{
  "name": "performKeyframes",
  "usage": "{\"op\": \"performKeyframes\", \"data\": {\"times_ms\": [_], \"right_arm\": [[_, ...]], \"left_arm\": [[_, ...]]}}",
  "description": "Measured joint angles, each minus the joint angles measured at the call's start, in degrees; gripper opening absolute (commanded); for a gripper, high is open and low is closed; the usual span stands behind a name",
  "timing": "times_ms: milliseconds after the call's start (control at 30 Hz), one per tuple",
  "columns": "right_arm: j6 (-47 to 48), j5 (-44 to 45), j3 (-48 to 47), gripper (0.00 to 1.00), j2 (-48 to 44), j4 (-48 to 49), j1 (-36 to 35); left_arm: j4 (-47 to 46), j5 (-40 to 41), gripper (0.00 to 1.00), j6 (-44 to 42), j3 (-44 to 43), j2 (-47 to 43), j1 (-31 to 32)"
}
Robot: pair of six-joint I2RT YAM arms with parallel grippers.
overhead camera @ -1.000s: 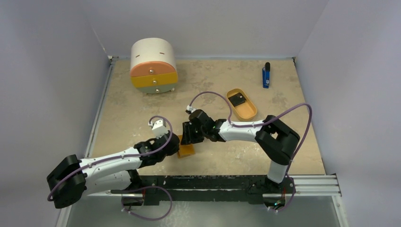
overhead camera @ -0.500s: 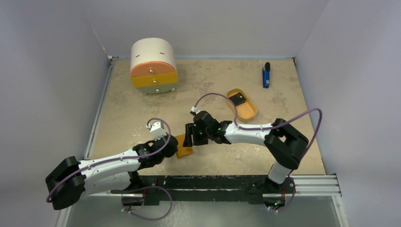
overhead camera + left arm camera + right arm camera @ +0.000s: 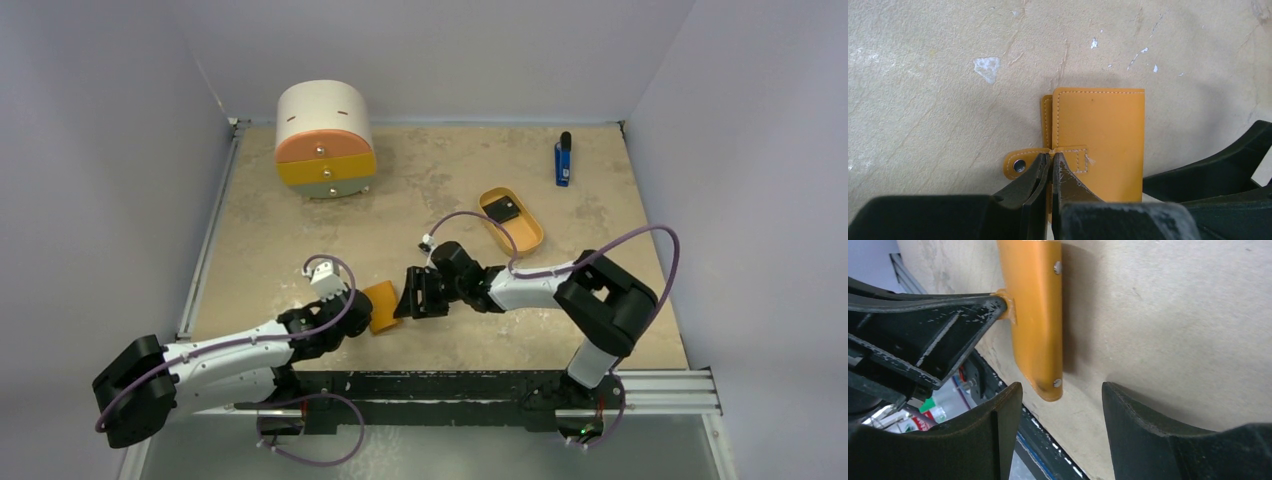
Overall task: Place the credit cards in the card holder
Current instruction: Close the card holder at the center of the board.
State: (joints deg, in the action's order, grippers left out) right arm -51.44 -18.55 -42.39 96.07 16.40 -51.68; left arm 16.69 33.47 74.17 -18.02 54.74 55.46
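The orange card holder (image 3: pixel 383 305) sits closed near the table's front, between my two grippers. My left gripper (image 3: pixel 1052 157) is shut on the holder's (image 3: pixel 1100 132) left edge, at the strap with the silver snap (image 3: pixel 1019 165). My right gripper (image 3: pixel 1063 395) is open and empty, just right of the holder (image 3: pixel 1035 315), with its fingers (image 3: pixel 1143 415) apart from it. In the top view the right gripper (image 3: pixel 413 297) is beside the holder. One black credit card (image 3: pixel 503 210) lies in the tan oval tray (image 3: pixel 525 238). No other card shows.
A round drawer cabinet (image 3: pixel 323 140) stands at the back left. A blue-and-black stick-shaped object (image 3: pixel 564 160) lies at the back right. The table's front edge and rail (image 3: pixel 470 385) run just below both grippers.
My right gripper has backed off to the right, uncovering the card holder. My left arm has shifted slightly left and toward the front, still holding the holder.
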Motion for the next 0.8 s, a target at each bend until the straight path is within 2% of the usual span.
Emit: {"op": "performKeyframes", "data": {"times_ms": [367, 600, 800], "right_arm": [[-3.3, -4.4, 0.0, 0.62, 4.5, 9.1, 0.7], [-4.5, -4.4, 0.2, 0.61, 5.7, 12.2, 0.8], [-6.1, -2.3, 3.7, 0.62, 5.5, 18.4, 0.8]], "left_arm": [[-0.8, 0.1, 0.00, 0.4, 0.4, 0.4, 0.0], [-1.5, 0.4, 0.00, 1.3, 0.4, 1.3, 0.0], [-1.6, 0.5, 0.00, 1.7, 0.4, 1.6, 0.0]]}}
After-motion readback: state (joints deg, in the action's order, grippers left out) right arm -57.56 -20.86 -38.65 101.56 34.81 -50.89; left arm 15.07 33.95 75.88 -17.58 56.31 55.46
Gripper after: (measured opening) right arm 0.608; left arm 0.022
